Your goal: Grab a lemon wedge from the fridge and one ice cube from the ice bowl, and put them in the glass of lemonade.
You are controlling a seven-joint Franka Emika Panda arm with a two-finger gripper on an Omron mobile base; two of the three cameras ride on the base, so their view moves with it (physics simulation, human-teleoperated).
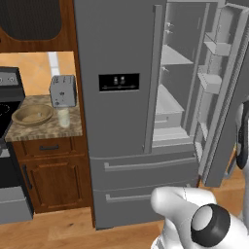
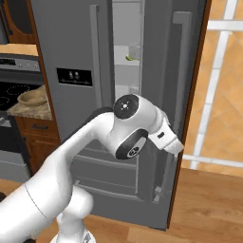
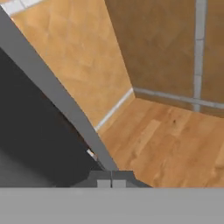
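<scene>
The dark-grey fridge [image 1: 116, 121] stands with its right door [image 1: 221, 97] swung open, showing pale shelves. On an upper shelf lies the small yellow-green lemon wedge [image 2: 130, 58]. Left of the fridge, on the counter, the tan ice bowl [image 1: 33, 115] sits beside the clear glass of lemonade [image 1: 63, 117]; the ice cube is too small to make out. My gripper [image 3: 111, 180] is shut, its fingertips pressed together with nothing between them. It points down past the open door's grey edge [image 3: 57, 94] at the wooden floor.
A silver toaster [image 1: 63, 91] stands behind the glass on the granite counter [image 1: 44, 131]. A stove [image 1: 7, 97] is at the far left. My white arm [image 2: 128, 126] reaches across the fridge front. A tiled wall [image 2: 223, 80] lies right of the door.
</scene>
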